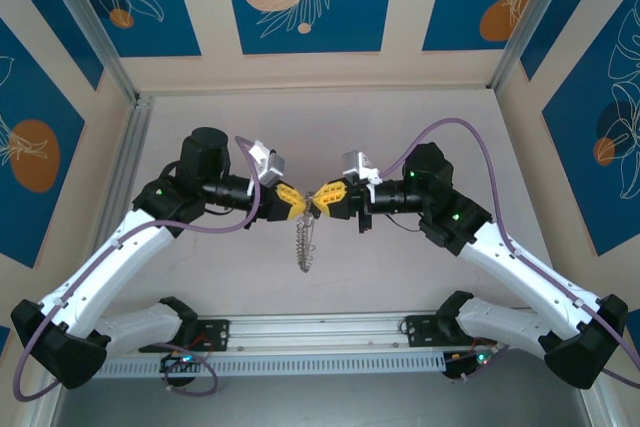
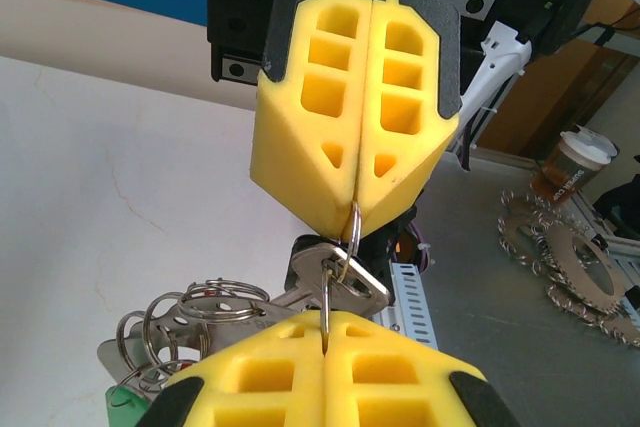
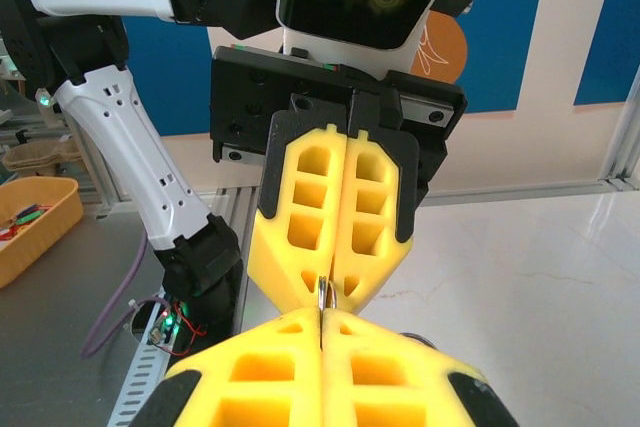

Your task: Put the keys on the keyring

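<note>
My left gripper (image 1: pixel 303 203) and right gripper (image 1: pixel 322 197) meet tip to tip above the middle of the table. Both are shut on the thin wire of the keyring (image 2: pixel 351 237), which spans the small gap between the yellow pads. In the left wrist view my left gripper (image 2: pixel 325 322) pinches the wire from below and the right gripper (image 2: pixel 355 209) from above. The silver one of the keys (image 2: pixel 350 285) hangs threaded on that wire, with a dark head (image 2: pixel 305 247) just behind it. A bunch of small silvery rings (image 2: pixel 200 302) and a green tag (image 2: pixel 125 407) dangle lower left. The right wrist view has the wire (image 3: pixel 322 297) edge-on between my right gripper (image 3: pixel 322 315) and the left gripper (image 3: pixel 325 282).
The dangling bunch (image 1: pixel 307 244) hangs over the white table. An aluminium rail (image 1: pixel 320 332) runs along the near edge. Off the table are a paper cup (image 2: pixel 580 162), toothed discs (image 2: pixel 560 257) and a yellow tray (image 3: pixel 35 217).
</note>
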Action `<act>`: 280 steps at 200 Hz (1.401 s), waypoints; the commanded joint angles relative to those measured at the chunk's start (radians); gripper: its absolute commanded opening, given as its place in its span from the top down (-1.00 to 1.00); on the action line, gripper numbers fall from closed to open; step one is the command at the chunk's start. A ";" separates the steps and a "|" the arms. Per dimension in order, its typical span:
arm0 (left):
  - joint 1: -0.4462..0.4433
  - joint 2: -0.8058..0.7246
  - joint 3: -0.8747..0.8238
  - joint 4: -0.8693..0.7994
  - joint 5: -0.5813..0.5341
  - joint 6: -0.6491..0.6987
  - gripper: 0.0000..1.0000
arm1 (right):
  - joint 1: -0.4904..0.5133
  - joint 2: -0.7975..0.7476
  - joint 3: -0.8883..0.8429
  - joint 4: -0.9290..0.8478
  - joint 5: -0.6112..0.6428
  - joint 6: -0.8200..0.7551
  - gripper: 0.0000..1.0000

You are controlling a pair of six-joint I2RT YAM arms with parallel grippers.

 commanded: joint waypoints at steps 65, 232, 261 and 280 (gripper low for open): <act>-0.008 -0.035 0.030 0.011 0.022 0.014 1.00 | -0.009 -0.029 -0.059 0.108 -0.023 0.038 1.00; -0.009 -0.035 0.033 0.007 0.015 0.017 1.00 | -0.027 -0.017 -0.089 0.194 -0.063 0.094 1.00; -0.007 -0.032 0.033 0.009 0.013 0.015 1.00 | -0.019 -0.018 -0.083 0.179 -0.068 0.088 1.00; -0.007 -0.032 0.035 0.011 0.013 0.014 1.00 | -0.012 -0.013 -0.085 0.171 -0.064 0.085 1.00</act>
